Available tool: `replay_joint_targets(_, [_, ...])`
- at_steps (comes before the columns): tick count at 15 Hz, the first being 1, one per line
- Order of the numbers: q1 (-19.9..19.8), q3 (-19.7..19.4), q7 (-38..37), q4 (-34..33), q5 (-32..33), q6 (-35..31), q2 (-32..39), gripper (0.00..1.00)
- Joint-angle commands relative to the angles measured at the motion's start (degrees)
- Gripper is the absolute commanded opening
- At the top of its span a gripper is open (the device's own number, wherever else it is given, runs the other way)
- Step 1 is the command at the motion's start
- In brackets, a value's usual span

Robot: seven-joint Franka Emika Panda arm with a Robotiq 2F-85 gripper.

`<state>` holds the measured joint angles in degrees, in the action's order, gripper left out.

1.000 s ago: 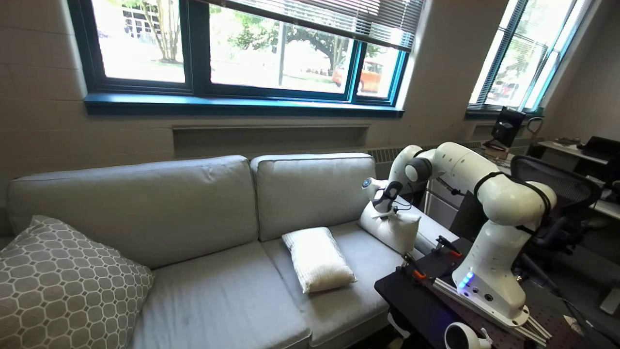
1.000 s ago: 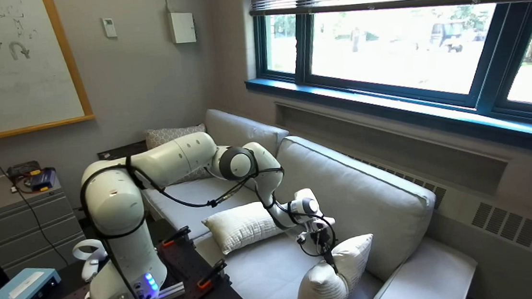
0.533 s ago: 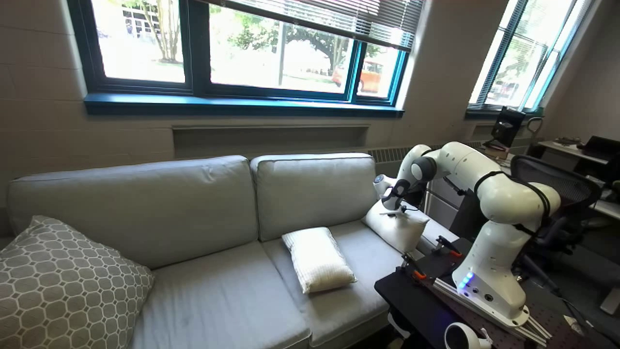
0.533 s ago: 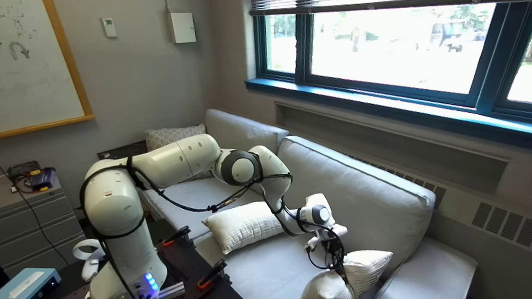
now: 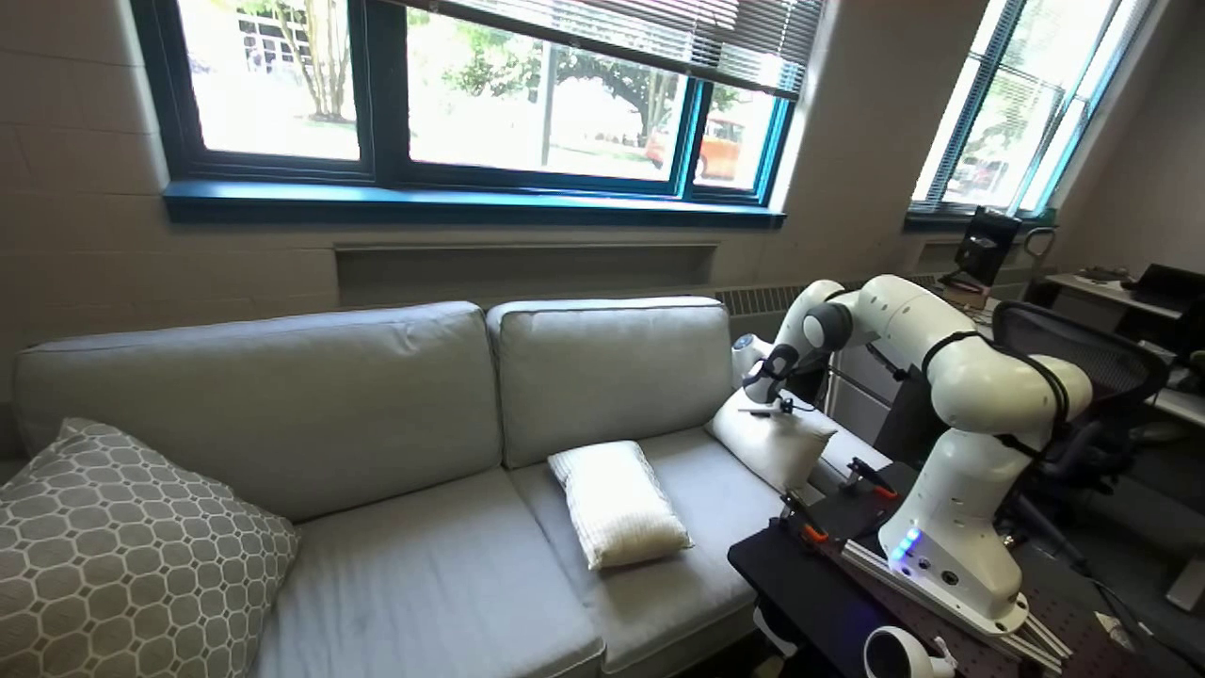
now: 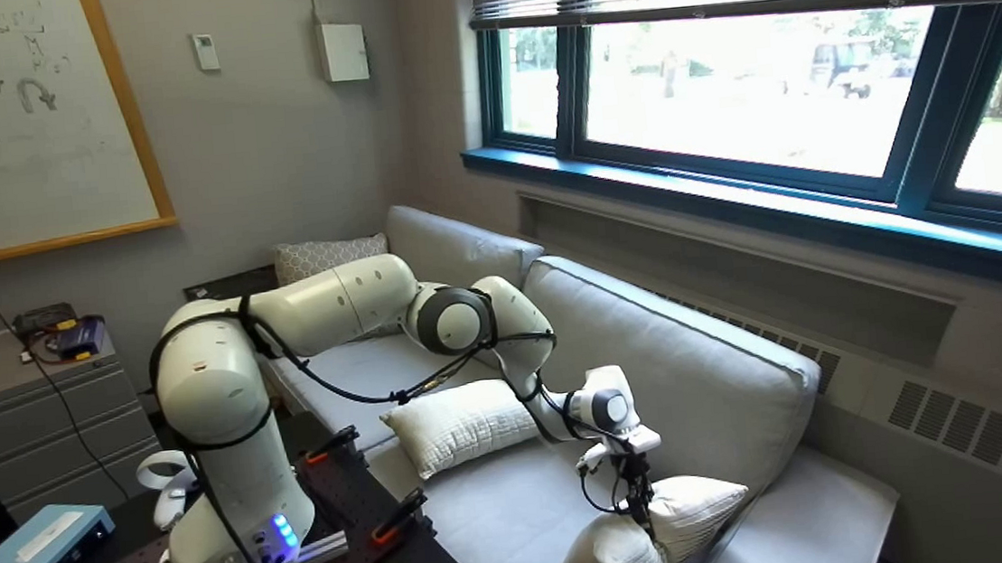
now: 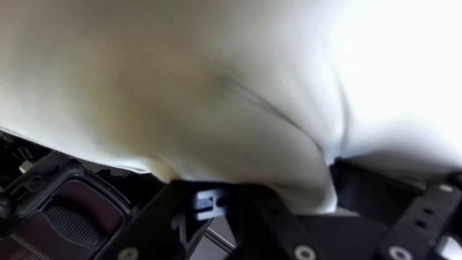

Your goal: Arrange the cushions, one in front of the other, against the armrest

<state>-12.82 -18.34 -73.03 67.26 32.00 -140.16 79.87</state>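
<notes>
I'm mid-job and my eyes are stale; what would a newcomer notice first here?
Probably the white arm stretched over the sofa seat, its gripper sunk into the top of a cream cushion beside the armrest. Next, the second cream cushion, lying flat by itself on that seat, and the large grey lattice-patterned pillow filling the lower left corner of an exterior view.

My arm (image 6: 322,308) is smooth, rounded and off-white, with a dark grey ring (image 6: 448,292) circling a paler disc (image 6: 458,327). Black cable (image 6: 399,396) runs along it, blue lights (image 6: 285,530) glow on my base (image 6: 207,550), and pale-ringed screws (image 7: 305,252) dot my black gripper (image 6: 648,523).
</notes>
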Motion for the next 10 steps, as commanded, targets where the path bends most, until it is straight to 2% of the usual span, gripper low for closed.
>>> replay_joint_targets(1, [-1.69, 1.07, 0.17, -1.18, -1.56, -0.37, 0.39, 0.88])
replay_joint_targets(3, [-2.04, 0.67, -0.03, -1.39, -1.52, -0.85, 0.46, 0.99])
replay_joint_targets(10, [-3.31, -1.13, -1.54, -1.11, -0.92, -4.52, -0.14, 1.0])
